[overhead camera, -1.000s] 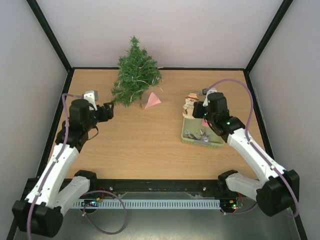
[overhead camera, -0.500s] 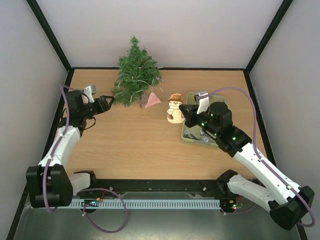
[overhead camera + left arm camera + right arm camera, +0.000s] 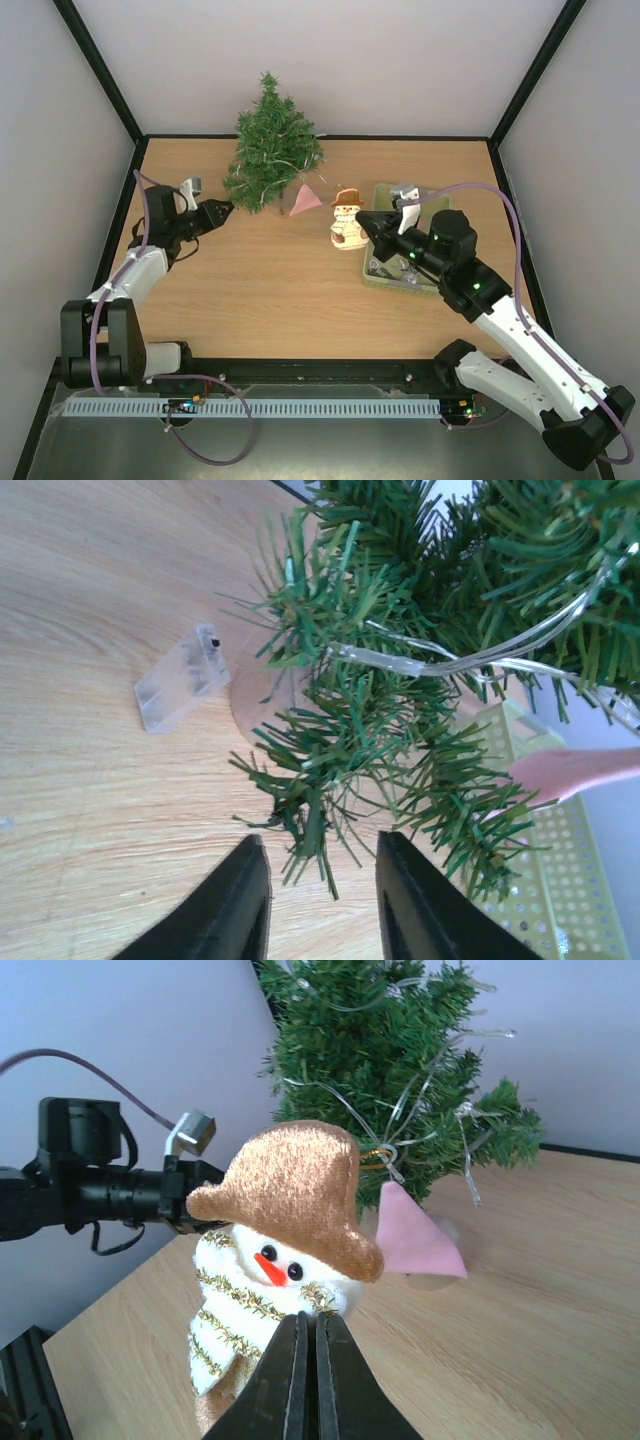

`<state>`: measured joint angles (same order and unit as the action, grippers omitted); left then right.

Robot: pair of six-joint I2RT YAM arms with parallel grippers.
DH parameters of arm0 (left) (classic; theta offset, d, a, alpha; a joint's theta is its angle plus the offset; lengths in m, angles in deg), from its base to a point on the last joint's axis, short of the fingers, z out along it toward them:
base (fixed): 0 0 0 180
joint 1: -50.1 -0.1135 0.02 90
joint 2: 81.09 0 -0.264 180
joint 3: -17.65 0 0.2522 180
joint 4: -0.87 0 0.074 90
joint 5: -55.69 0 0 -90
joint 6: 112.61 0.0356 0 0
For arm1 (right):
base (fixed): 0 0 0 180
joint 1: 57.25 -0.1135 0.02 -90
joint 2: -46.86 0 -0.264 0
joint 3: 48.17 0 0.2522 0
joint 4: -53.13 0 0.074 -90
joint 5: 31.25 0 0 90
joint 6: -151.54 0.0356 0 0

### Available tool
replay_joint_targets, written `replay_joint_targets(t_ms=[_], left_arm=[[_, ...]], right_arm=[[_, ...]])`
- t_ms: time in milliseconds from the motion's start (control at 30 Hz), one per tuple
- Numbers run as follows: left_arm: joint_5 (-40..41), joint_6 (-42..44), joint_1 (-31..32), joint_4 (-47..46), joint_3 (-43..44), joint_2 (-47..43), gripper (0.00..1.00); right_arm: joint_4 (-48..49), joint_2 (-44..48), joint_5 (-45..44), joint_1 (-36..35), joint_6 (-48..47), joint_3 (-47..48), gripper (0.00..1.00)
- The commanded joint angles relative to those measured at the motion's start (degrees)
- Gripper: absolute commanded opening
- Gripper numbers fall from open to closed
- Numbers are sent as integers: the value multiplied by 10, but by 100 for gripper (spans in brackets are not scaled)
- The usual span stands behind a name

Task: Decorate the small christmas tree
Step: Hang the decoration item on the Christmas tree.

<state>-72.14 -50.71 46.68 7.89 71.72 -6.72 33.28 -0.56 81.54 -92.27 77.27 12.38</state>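
Observation:
The small christmas tree (image 3: 272,150) stands at the back of the table, left of centre, with a clear light string (image 3: 440,665) wound through its branches. My left gripper (image 3: 226,209) is at its lower left branches. Its jaws (image 3: 322,855) stand a little apart, with needle tips of the tree (image 3: 400,680) reaching between them and nothing clamped. My right gripper (image 3: 362,222) is shut on a plush snowman (image 3: 346,222) with a brown hat and holds it above the table, right of the tree. In the right wrist view the snowman (image 3: 270,1260) hangs at the shut gripper (image 3: 308,1320), in front of the tree (image 3: 400,1080).
A pink cone ornament (image 3: 305,200) hangs from a lower branch on the tree's right side. A pale green perforated basket (image 3: 400,283) with silvery ornaments sits under my right arm. A clear battery box (image 3: 180,677) lies on the wood beside the tree's round base.
My left gripper reached forward to the tree's lower branches and its jaws narrowed. My right arm carried the snowman left, from over the basket toward the tree.

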Motion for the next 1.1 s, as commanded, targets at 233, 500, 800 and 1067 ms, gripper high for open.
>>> replay_joint_targets(t_ms=[233,500,800,1067], left_arm=[[18,-28,48,-45,-42,-48,2],[62,-120,127,-129,-118,-110,2],[109,-163,202,-156,-134,-130,3],[169,-163,205,-45,-117,-241,45]], right_arm=[[46,51,75,-4,-47,-36,2],[69,56,142,-4,-117,-54,2],[91,58,223,-11,-227,-73,2],[169,21,142,-77,-361,-78,2]])
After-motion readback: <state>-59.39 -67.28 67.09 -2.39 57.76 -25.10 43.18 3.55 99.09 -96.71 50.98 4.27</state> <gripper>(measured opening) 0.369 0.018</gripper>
